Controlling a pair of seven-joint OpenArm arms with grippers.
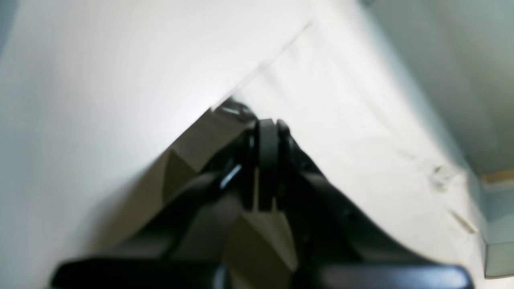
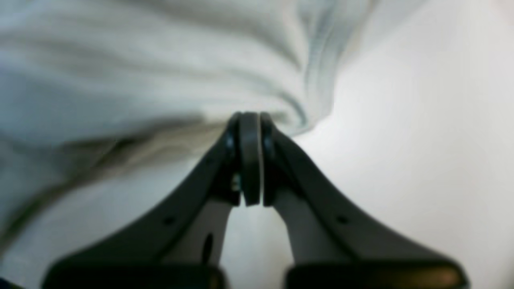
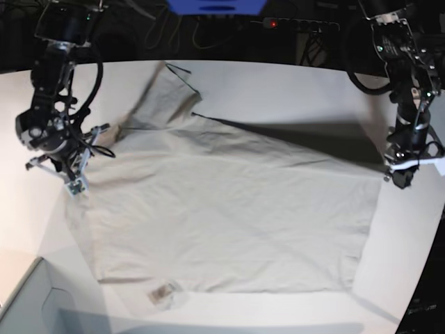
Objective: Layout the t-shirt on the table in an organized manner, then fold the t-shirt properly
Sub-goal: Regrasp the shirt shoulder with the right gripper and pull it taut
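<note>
Black jaws of my right gripper (image 2: pixel 249 120) are clenched on a bunched fold of the t-shirt (image 3: pixel 229 209), which lies mostly spread between both arms on the table (image 3: pixel 292 87). My left gripper (image 1: pixel 268 124) is pinched tight on its far corner. I judge the cloth light, limp and creasing; corners and hems give the best hold. My right wrist points mostly downward, the left mostly sideways, well apart.

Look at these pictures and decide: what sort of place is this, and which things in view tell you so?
Probably a robotics lab or test bench rather than a home: two black robot arms stand over a bare white table, cables and a power strip run along the dark back edge, and one t-shirt lies spread as a practice piece.
</note>
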